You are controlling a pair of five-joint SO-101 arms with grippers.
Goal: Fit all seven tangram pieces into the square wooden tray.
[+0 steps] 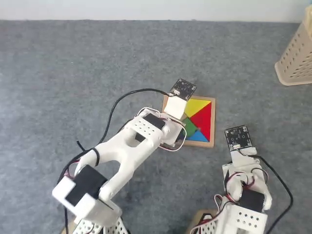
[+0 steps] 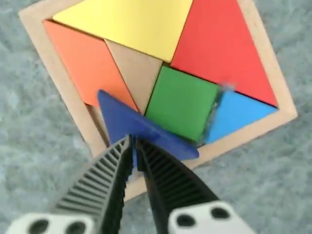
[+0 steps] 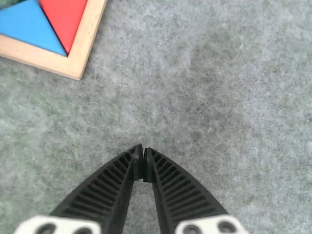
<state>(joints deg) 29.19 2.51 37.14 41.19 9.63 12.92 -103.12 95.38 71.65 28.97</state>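
"So, how far along is the puzzle looking?"

"Well along, I'd judge. Five pieces are lying inside the square wooden tray [image 2: 253,128]. The yellow triangle [image 2: 131,22] and the red triangle [image 2: 219,53] are taking up about half of it. The orange piece [image 2: 83,63] is lying against one wall, and the green square [image 2: 180,102] and the light blue triangle [image 2: 241,112] are sitting beside the red one."

"And the sixth?"

"The left hand [image 2: 132,141] is pinching the dark blue triangle [image 2: 129,124] by one edge, with its fingers narrowed onto it. That piece is hanging over the tray's edge near the green square, not seated."

"Is any room showing for it?"

"A bare wooden gap [image 2: 134,63] is showing between the orange piece and the green square, running under the dark blue triangle. I'm guessing that is where it is going, though it is probably needing a turn before lying flat."

"That is making six."

"Yes, I'm counting six colours, so by my reckoning one more is waiting after this. The green square is also looking slightly raised where it is meeting the light blue triangle, though I cannot tell for sure."

"What is the right hand [image 3: 143,163] doing?"

"It is hanging closed on nothing over the grey bench [image 3: 219,73], near a corner of the tray."
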